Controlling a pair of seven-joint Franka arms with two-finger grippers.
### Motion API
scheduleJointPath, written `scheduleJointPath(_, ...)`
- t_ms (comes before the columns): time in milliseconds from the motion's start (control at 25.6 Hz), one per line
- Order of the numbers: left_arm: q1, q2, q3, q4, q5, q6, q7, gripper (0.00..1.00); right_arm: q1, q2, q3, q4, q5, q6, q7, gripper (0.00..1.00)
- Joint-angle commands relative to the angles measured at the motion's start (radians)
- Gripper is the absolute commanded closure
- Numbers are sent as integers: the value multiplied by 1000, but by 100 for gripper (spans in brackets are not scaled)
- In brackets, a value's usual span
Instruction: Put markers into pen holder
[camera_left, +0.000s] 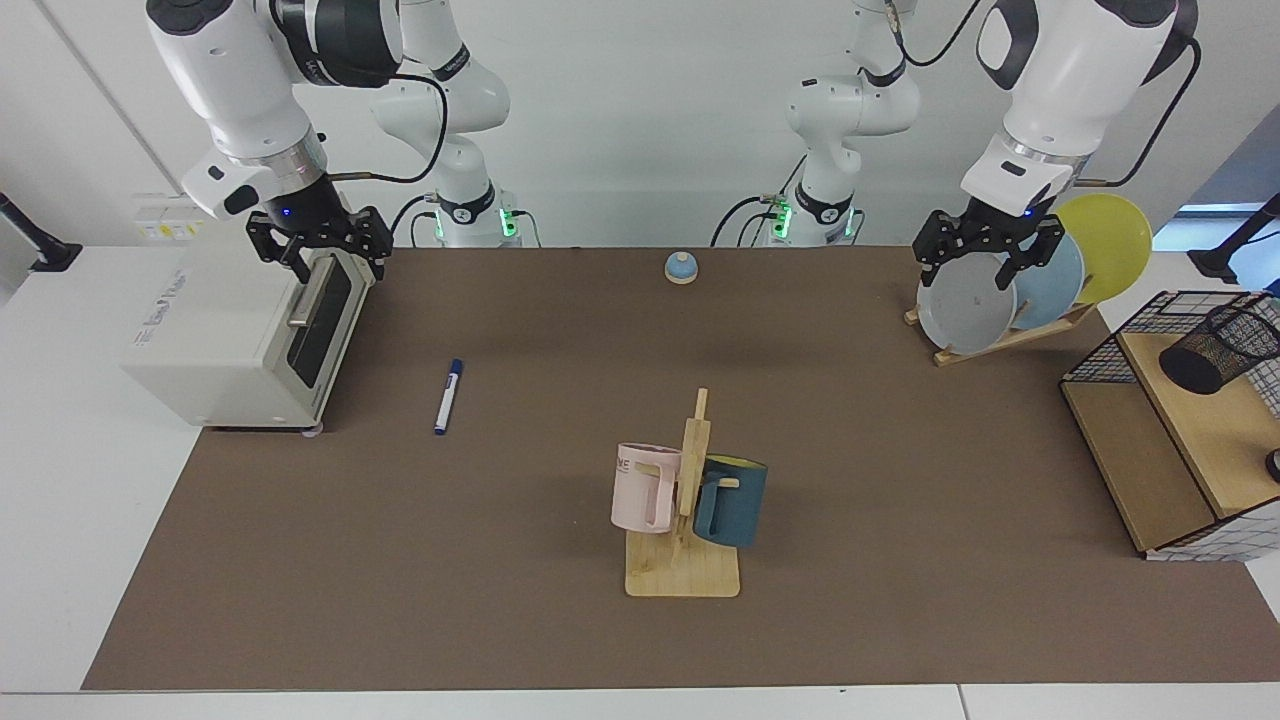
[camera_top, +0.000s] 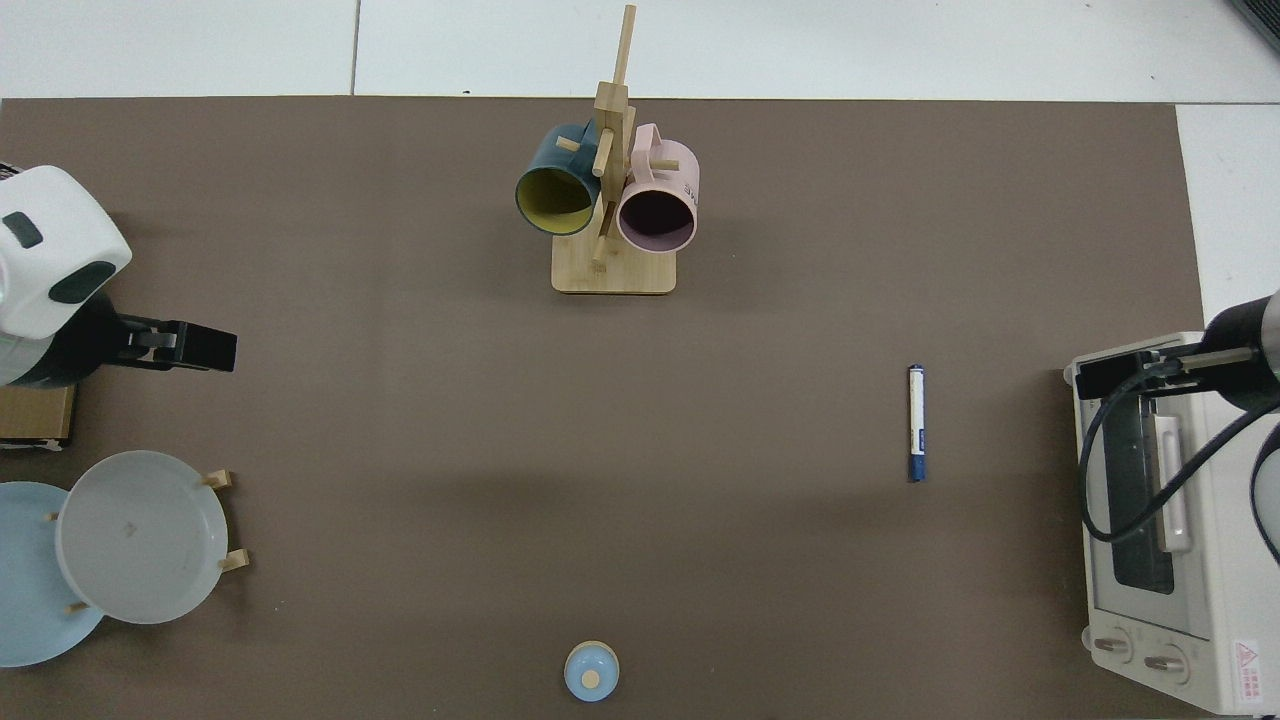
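Observation:
The marker (camera_left: 447, 396) (camera_top: 916, 422), white-barrelled with a dark blue cap, lies flat on the brown mat a little in front of the toaster oven. The pen holder (camera_left: 1222, 348), a small black mesh cup, rests tilted on the wooden shelf of the wire basket at the facing view's right edge; the top view does not show it. My right gripper (camera_left: 335, 268) (camera_top: 1105, 375) hangs open above the toaster oven's door, holding nothing. My left gripper (camera_left: 985, 265) (camera_top: 190, 347) hangs open in front of the plate rack, also holding nothing. Both are well away from the marker.
A white toaster oven (camera_left: 235, 340) (camera_top: 1170, 520) stands by the marker. A wooden mug tree (camera_left: 685, 570) with a pink and a dark blue mug stands mid-table. A plate rack holds plates (camera_left: 965, 300). A small blue knob (camera_left: 681, 266) sits at the back. The wire basket (camera_left: 1170, 420) is at the edge.

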Motion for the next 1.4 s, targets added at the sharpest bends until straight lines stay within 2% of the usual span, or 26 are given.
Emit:
scheduleJointPath(0,0,-18,3,-19,-12,-7,10,0,-13,2,8,1,-4,-7,12,0)
scheduleJointPath(702,2,-18,3,-25,-12,-7,10,0,-12,-5,8,3,0,-13,16,0)
scheduleJointPath(859,2,-18,3,-25,-12,-7,10,0,-4,-20,9,-20,1,-12,25,0)
scheduleJointPath(1171,2,-18,3,-27,-12,-4,10,0,2,-6,9,-57,1,69,25,0)
scheduleJointPath(1366,2,-18,3,-27,-12,-4,10,0,4,18,11,-144,1,204,31,0)
